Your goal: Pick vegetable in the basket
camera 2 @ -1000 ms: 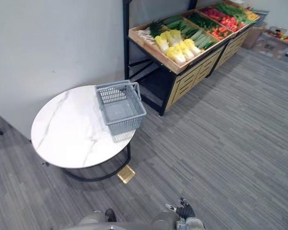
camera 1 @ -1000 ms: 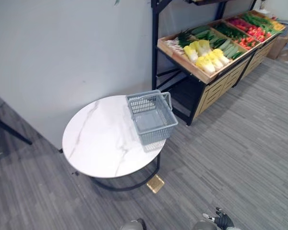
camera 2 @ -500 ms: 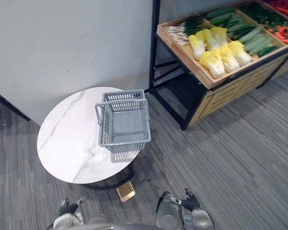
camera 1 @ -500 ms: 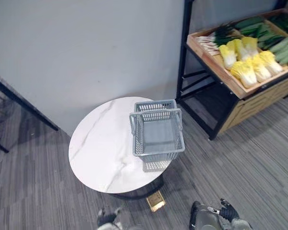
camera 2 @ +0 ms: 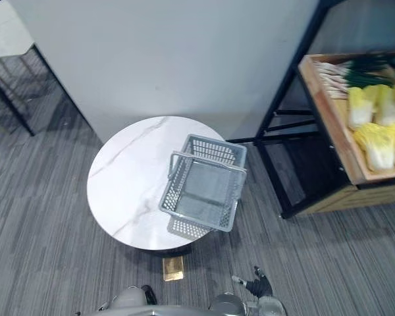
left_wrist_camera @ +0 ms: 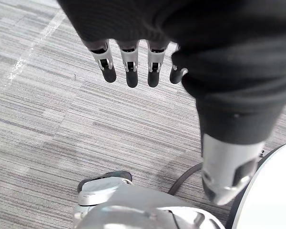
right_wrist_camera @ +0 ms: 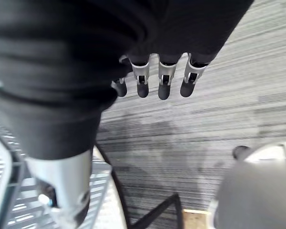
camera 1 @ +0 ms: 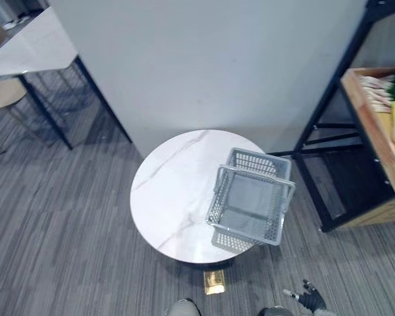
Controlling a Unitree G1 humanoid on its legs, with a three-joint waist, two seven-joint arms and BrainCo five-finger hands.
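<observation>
– Across the ground, what is recorded?
– Grey striped carpet [camera 1: 66,217] throughout, with a pale partition wall [camera 1: 210,59] standing behind it. To the wall's right stands a black-framed produce stand [camera 2: 283,112], and its wooden tray [camera 2: 324,125] is at the right edge of the head views.

– And the furniture before the wall?
– A round white marble table [camera 1: 171,191], set close to the wall. A second pale table [camera 1: 33,43] shows at the far left.

– The basket?
– A grey plastic basket [camera 1: 243,235] sits upright at the round table's right edge, turned slightly askew, with one handle raised across it. Its right side reaches the table's rim. Whether it overhangs, I cannot tell.

– Vegetables?
– On the stand's tray, well apart from the basket. Yellow-green cabbages [camera 2: 375,145] lie nearer, and white stalks [camera 2: 336,72] with green tops lie behind them.

– Hands?
– The left hand [left_wrist_camera: 129,67] has its fingers straight and spread, with nothing in them, and hangs over carpet beside the table's edge. The right hand [right_wrist_camera: 164,78] is likewise straight and holds nothing, over carpet near the basket's mesh side. It also appears at the bottom edge of the head views.

– Anything smaller?
– A small brass-coloured plate [camera 1: 214,282] lies on the carpet under the table's near edge.
</observation>
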